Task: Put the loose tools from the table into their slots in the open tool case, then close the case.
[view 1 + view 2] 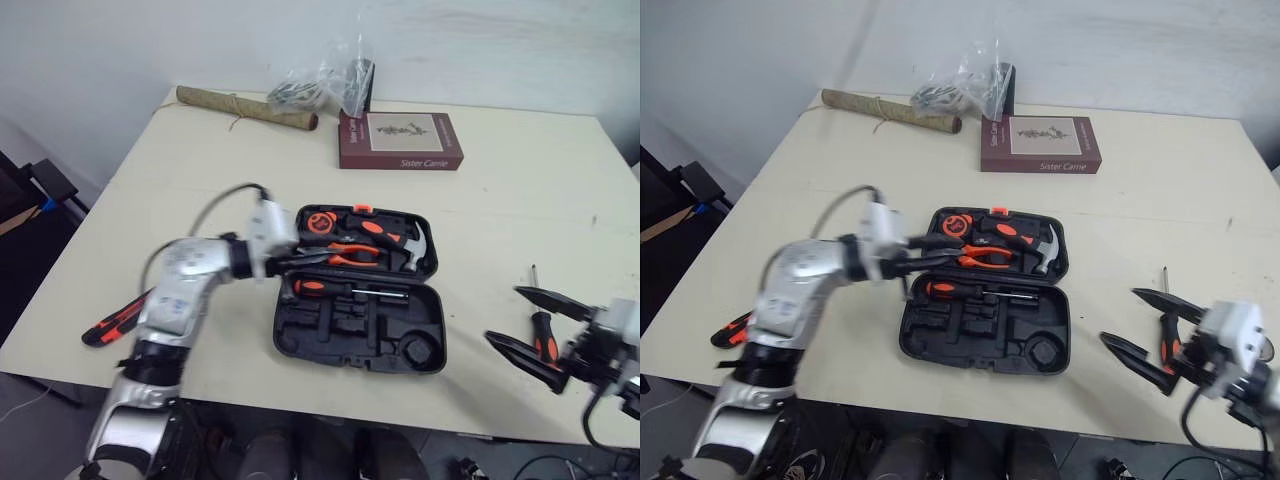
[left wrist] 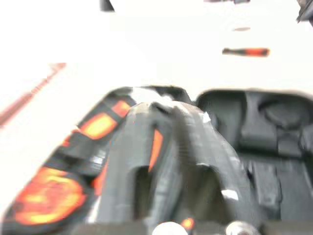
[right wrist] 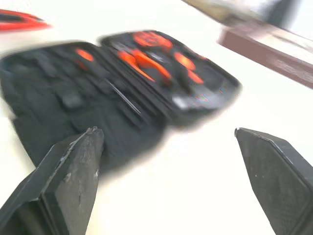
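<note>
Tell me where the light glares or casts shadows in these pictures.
Left wrist view: the table beyond the tool case glares out to near white. Left eye view: the light is soft and even, with only a thin shadow along the case's near edge. Right wrist view: the table is bright too.

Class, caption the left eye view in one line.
Left gripper at pliers in the open case; right gripper open by a screwdriver.

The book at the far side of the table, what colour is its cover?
The book is maroon with a pale picture panel; clearest in the left eye view.
</note>
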You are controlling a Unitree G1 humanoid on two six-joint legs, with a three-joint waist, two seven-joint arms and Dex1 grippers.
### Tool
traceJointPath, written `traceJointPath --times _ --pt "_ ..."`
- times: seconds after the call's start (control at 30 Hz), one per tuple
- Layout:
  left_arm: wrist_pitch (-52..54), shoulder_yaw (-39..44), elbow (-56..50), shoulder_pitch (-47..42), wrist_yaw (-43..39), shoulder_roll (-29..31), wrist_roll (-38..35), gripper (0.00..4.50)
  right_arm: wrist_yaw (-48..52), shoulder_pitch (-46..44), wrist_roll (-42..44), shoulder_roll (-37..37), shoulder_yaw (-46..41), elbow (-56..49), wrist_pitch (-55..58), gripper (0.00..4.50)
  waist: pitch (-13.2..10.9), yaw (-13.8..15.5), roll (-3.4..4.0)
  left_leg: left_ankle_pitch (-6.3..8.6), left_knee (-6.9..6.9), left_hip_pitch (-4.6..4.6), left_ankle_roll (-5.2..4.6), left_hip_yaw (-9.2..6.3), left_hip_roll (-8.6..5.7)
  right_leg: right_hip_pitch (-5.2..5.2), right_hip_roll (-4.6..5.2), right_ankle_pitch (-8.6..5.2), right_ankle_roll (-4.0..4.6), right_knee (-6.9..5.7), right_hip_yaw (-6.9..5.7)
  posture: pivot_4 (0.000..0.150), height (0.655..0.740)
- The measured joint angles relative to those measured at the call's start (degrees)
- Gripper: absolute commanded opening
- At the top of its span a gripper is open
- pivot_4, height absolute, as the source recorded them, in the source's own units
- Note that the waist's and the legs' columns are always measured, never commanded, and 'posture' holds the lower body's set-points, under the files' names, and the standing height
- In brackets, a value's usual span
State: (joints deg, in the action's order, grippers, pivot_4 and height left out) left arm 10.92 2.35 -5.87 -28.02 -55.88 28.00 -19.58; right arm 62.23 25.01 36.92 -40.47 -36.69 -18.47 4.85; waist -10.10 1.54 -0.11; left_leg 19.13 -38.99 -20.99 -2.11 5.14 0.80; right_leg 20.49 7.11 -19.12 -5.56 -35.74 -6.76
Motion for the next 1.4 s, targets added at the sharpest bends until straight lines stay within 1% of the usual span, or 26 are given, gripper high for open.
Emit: traceJointPath --times 0.03,0.07,0.1,0.13,0.17,0.2,0.3,0.33,0.4,0.47,0.53,0.63,0.77,0.87,0.97,1.03,1.1,1.17,1.23,1.3,1.4 --pt "0.17 1.61 -0.27 1.59 -0.15 1.08 -0.83 2.33 0.40 0.89 -0.06 0.52 -1.23 0.87 -0.80 4.50 0.00 -0.10 0.00 0.00 0.00 0.00 -0.01 0.01 0.00 -0.01 0.00 0.00 0.00 0.10 0.00 0.150 0.7400" --pt "0.40 3.38 -0.47 3.66 -0.36 2.69 -1.56 2.83 0.85 2.04 -0.09 1.20 -2.86 1.93 -1.64 4.50 0.00 -0.27 0.01 0.01 0.02 0.02 -0.02 0.03 0.00 -0.02 0.00 0.00 0.00 0.10 0.03 0.150 0.7400" --pt "0.97 7.95 -0.70 9.71 -0.85 6.38 -2.43 3.30 1.69 4.51 -0.83 2.36 -6.28 5.81 -4.12 4.50 -0.01 -0.60 0.03 0.04 0.17 0.06 -0.04 0.10 0.00 0.03 0.00 0.00 0.00 0.15 0.10 0.150 0.7400" --pt "0.86 13.70 1.06 15.68 -1.02 9.49 -2.55 3.62 1.60 6.79 -1.90 3.44 -10.25 11.09 -6.69 4.50 -0.05 -0.83 0.01 0.04 0.37 0.10 -0.04 0.13 0.00 0.08 0.01 -0.01 0.01 0.21 0.13 0.150 0.7400" --pt "-1.06 21.16 5.91 19.67 -0.41 12.07 -2.64 4.01 0.43 7.24 -3.90 3.91 -13.69 17.89 -10.75 4.50 -0.10 -0.86 -0.10 0.06 0.45 0.09 -0.01 0.13 0.00 0.14 0.03 -0.02 0.02 0.23 0.14 0.150 0.7400" --pt "-2.26 25.08 9.03 21.98 -0.04 14.10 -2.61 4.46 -0.34 7.38 -4.87 3.98 -15.59 21.85 -13.34 4.50 -0.13 -0.97 -0.14 0.10 0.51 0.10 0.02 0.13 0.00 0.17 0.05 -0.03 0.04 0.24 0.16 0.150 0.7400" --pt "-7.15 34.68 19.41 29.85 -0.77 20.53 -2.04 4.46 -2.50 8.13 -7.60 4.23 -19.36 33.41 -20.45 4.50 -0.13 -1.49 -0.16 0.14 0.95 0.47 0.07 0.26 -0.03 0.06 0.18 -0.08 0.13 0.35 0.27 0.150 0.7400" --pt "-8.29 37.41 22.94 31.87 -0.96 21.71 -1.91 4.46 -3.02 8.43 -8.06 4.52 -20.10 36.27 -22.33 4.50 -0.17 -1.53 -0.08 0.22 0.97 0.49 0.17 0.27 -0.03 0.07 0.20 -0.10 0.15 0.34 0.28 0.150 0.7400" --pt "-10.89 41.28 28.95 35.24 -1.11 23.07 -1.95 4.46 -3.71 8.92 -8.50 5.14 -20.29 39.74 -25.18 4.50 -0.18 -1.61 0.01 0.34 1.01 0.51 0.34 0.27 -0.03 0.10 0.25 -0.12 0.19 0.33 0.31 0.150 0.7400" --pt "-13.15 44.49 34.46 37.80 -0.83 23.84 -1.99 4.46 -4.78 9.60 -8.55 6.21 -20.38 41.80 -27.03 4.50 -0.18 -1.68 0.02 0.40 1.09 0.55 0.28 0.26 -0.03 0.12 0.26 -0.14 0.24 0.31 0.33 0.150 0.7400" --pt "-14.09 46.37 36.61 38.89 -0.18 23.79 -2.49 4.46 -6.70 9.70 -8.55 6.59 -20.50 43.41 -27.78 4.50 -0.20 -1.59 0.05 0.42 1.10 0.58 0.26 0.26 -0.03 0.11 0.30 -0.14 0.25 0.30 0.35 0.150 0.7400" --pt "-14.34 45.66 33.00 39.97 -1.31 22.82 -3.24 4.46 -9.70 9.36 -8.78 7.07 -19.53 41.03 -27.29 4.50 -0.15 -1.55 0.12 0.44 1.12 0.59 0.24 0.26 -0.03 0.11 0.33 -0.15 0.27 0.29 0.39 0.150 0.7400" --pt "-11.97 42.97 24.57 39.93 -1.41 20.92 -5.31 4.46 -11.85 9.38 -8.95 7.48 -15.22 32.67 -23.35 4.50 -0.16 -1.76 0.24 0.37 1.38 0.59 0.34 0.31 -0.03 0.23 0.32 -0.19 0.33 0.29 0.43 0.150 0.7400" --pt "-7.23 38.41 10.52 40.03 -1.75 18.48 -9.48 4.46 -17.08 10.00 -7.06 6.43 -13.02 17.56 -12.53 4.50 -0.16 -1.89 0.57 0.26 1.43 0.58 0.50 0.39 -0.03 0.30 0.31 -0.19 0.33 0.28 0.51 0.150 0.7400" --pt "-2.47 30.99 -2.43 37.76 -1.83 16.11 -14.31 4.46 -22.08 12.98 -0.29 1.72 -11.41 1.44 4.32 4.50 -0.15 -1.70 0.70 0.19 1.53 0.57 0.45 0.39 -0.04 0.34 0.28 -0.19 0.33 0.26 0.51 0.150 0.7400" --pt "0.12 26.40 -7.24 35.33 -1.64 15.31 -16.18 4.46 -24.78 15.05 4.14 -1.97 -10.88 -6.68 15.22 4.50 -0.17 -1.58 0.66 0.00 1.66 0.55 0.22 0.38 -0.03 0.39 0.25 -0.20 0.34 0.26 0.47 0.150 0.7400" --pt "2.31 22.05 -10.88 32.89 -1.24 14.48 -17.12 4.46 -29.67 14.36 9.36 -4.53 -10.92 -10.62 25.61 4.50 -0.17 -1.45 0.65 -0.16 1.65 0.55 0.39 0.37 -0.04 0.36 0.23 -0.20 0.35 0.26 0.45 0.150 0.7400" --pt "3.69 16.69 -14.02 29.97 -1.24 13.37 -17.15 4.46 -36.44 11.28 14.27 -6.27 -10.49 -12.47 35.93 4.50 -0.18 -1.33 0.57 -0.18 1.56 0.47 0.34 0.37 -0.09 0.38 0.24 -0.19 0.33 0.26 0.44 0.150 0.7400" --pt "5.70 12.61 -15.84 27.18 -0.84 12.31 -17.32 4.46 -41.47 8.73 16.10 -7.31 -8.31 -13.70 42.98 4.50 -0.19 -1.29 0.51 -0.19 1.58 0.43 0.33 0.37 -0.10 0.40 0.21 -0.18 0.32 0.27 0.42 0.150 0.7400" --pt "7.55 8.87 -18.06 25.13 -0.62 10.75 -18.56 4.46 -44.70 5.31 16.63 -7.18 -5.60 -14.25 46.64 4.50 -0.20 -1.26 0.50 -0.22 1.54 0.33 0.31 0.38 -0.11 0.47 0.18 -0.16 0.28 0.25 0.42 0.150 0.7400" --pt "10.30 3.78 -22.22 23.43 -1.51 10.36 -20.17 4.46 -49.25 0.40 15.68 -6.22 -2.87 -13.54 50.03 4.50 -0.19 -1.44 0.49 -0.30 1.37 0.02 0.34 0.39 -0.11 0.71 0.05 -0.14 0.23 0.20 0.44 0.150 0.7400"
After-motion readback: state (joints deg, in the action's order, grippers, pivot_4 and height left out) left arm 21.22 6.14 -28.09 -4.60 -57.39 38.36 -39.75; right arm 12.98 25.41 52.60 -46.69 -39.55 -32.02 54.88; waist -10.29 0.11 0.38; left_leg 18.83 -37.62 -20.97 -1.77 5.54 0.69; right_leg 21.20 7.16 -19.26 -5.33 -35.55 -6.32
